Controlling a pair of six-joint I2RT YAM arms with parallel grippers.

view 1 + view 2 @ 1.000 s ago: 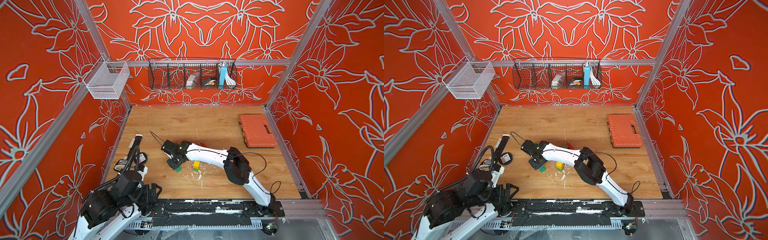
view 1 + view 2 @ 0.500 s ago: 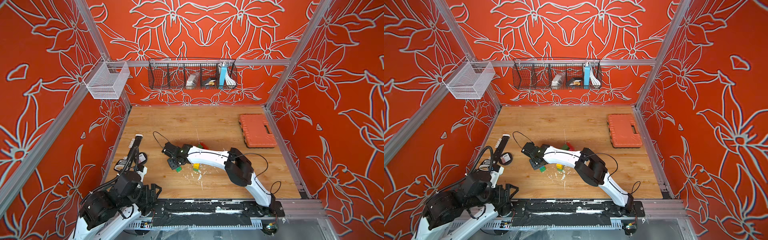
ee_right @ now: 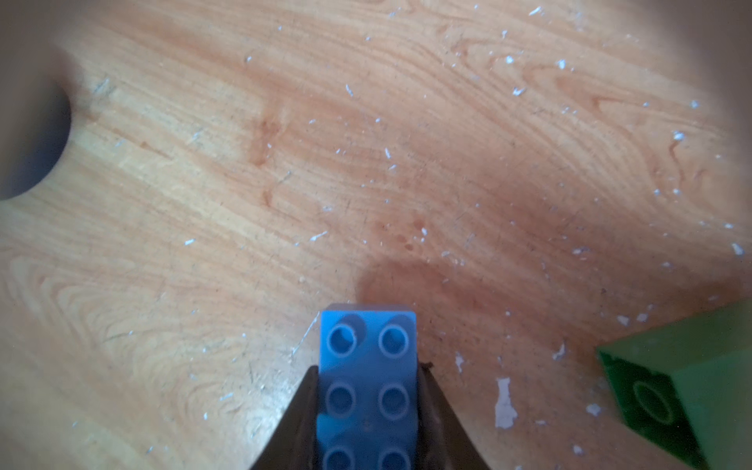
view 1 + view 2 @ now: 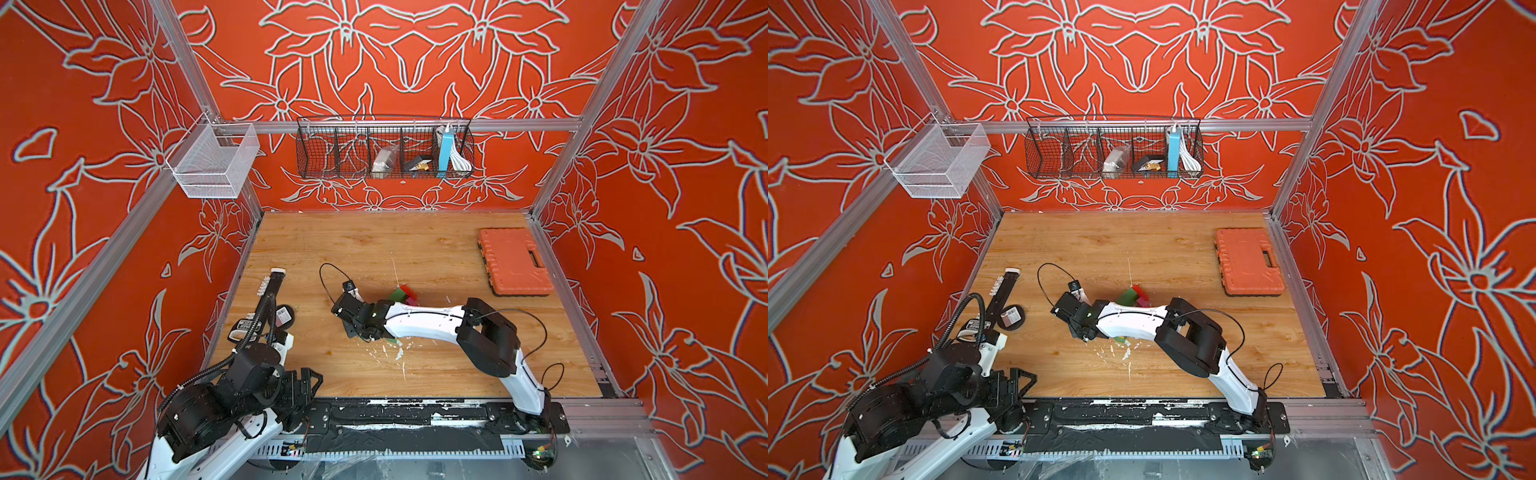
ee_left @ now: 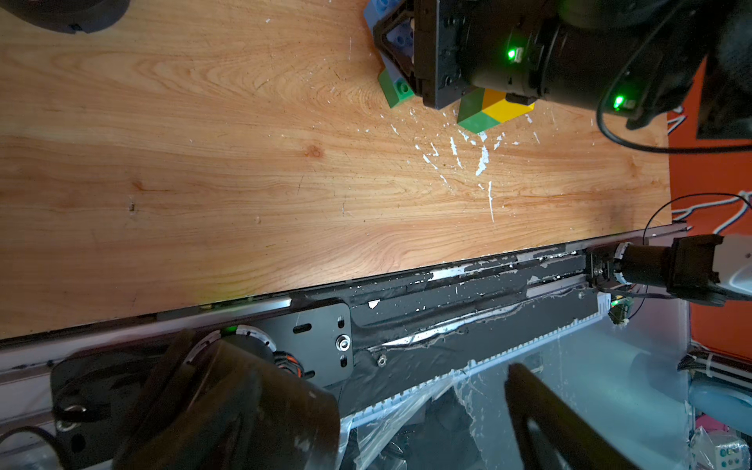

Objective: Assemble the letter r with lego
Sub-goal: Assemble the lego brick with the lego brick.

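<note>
**Blue brick in hand, the letter barely begun**

At the near left corner the left gripper (image 4: 306, 381) hangs folded back over the rail. Its jaws are spread wide with nothing between them, and it is well apart from every brick. Beyond it, on the left of the table (image 4: 374, 249), lie a black puck (image 4: 285, 316) and a black bar (image 4: 271, 286), neither of them part of the job.

Toward the middle, the right gripper (image 3: 368, 368) reaches leftward, low over the wood. It is clamped across the long sides of the blue brick (image 3: 368, 407), which sits studs up with its free end poking past the fingertips. I cannot tell whether the brick rests on the table or hangs just above it.

To its right a tipped green brick (image 3: 659, 390) lies with a stud facing sideways, joined to nothing that shows. Further right, under the arm, is a green-and-yellow pair (image 5: 490, 110), the two colours pressed face to face. It looks like the only join made so far, though the arm hides much of it.

On the far side of the arm a second green brick (image 4: 398, 295), a red brick (image 4: 405, 287) and a pink brick (image 4: 412, 300) huddle together. Whether any of them are locked together is too small to tell. At the far right the orange case (image 4: 515, 262) lies closed.

By my reading this is an early stage. No stem or hook of an r shows anywhere. The blue brick has yet to be set down, and most of the pieces have yet to be gathered and pressed together.
</note>
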